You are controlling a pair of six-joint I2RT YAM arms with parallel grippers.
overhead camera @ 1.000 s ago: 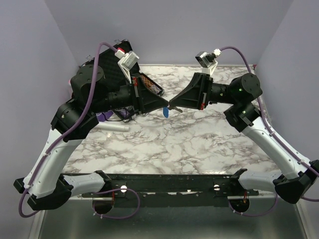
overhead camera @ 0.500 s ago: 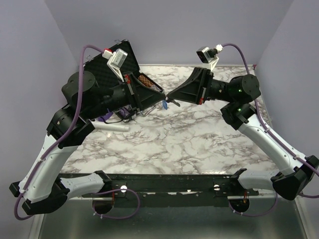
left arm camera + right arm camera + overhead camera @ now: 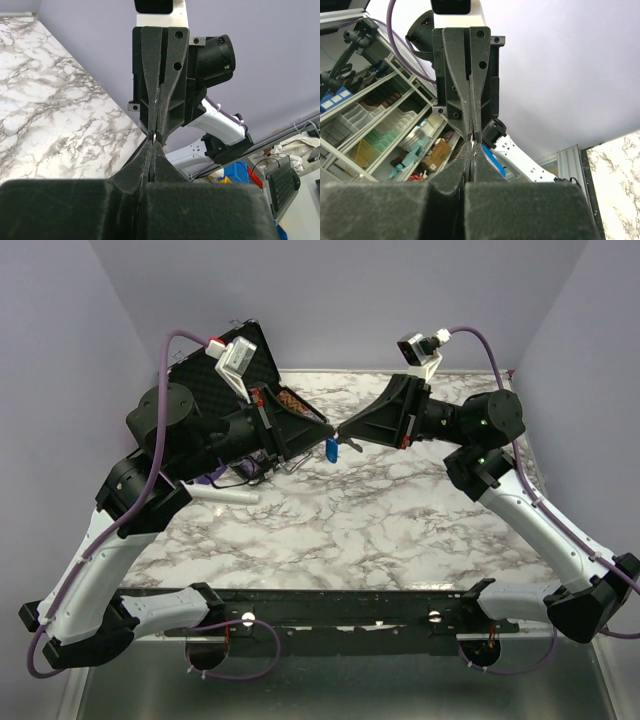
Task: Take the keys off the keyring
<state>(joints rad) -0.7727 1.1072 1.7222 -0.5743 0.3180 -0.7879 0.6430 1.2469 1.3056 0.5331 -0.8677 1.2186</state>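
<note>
Between left gripper (image 3: 329,430) and right gripper (image 3: 344,434), one keyring (image 3: 331,449)

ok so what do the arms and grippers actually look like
Both arms have white lower links, the left arm and right arm, with bulky black joints above. A purple cable loops to a small white wrist camera on each. The left gripper and right gripper are black wedges tapering to thin tips, with small red accents. A green light glows on the right arm's joint.
</note>
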